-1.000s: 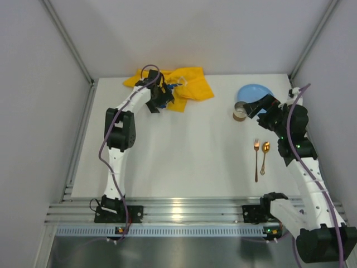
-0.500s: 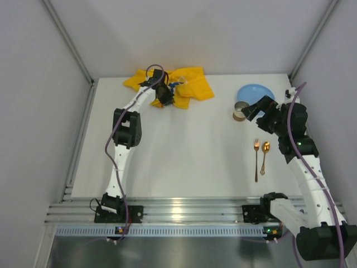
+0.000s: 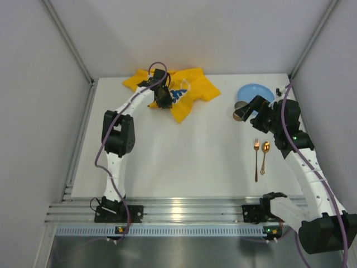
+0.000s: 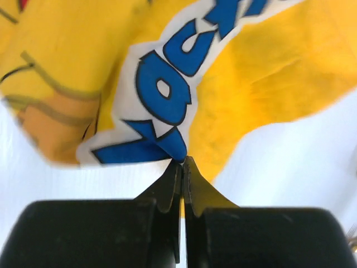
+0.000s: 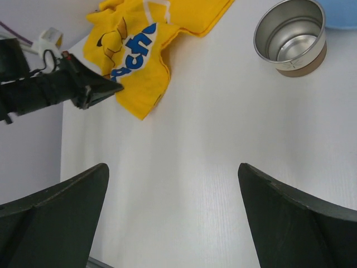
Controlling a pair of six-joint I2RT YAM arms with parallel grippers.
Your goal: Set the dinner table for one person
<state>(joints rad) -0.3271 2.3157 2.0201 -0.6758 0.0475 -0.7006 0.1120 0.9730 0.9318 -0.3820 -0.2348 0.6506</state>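
Pinching: left claw (image 4: 182, 163) closed on yellow cloth (image 3: 192, 94), back left of table (image 3: 184, 162).
Right claw (image 5: 172, 167): jaws wide apart, empty, near metal cup (image 5: 290, 34).
Fork (image 3: 256, 161), spoon (image 3: 264, 155): side by side, right.

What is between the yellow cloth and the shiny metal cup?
Nothing. Only bare white table lies between the yellow cloth and the metal cup. The right wrist view shows it best, and the top view agrees.

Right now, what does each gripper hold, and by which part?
The left gripper pinches the yellow cloth at its blue lettering; the right gripper, open, holds nothing.
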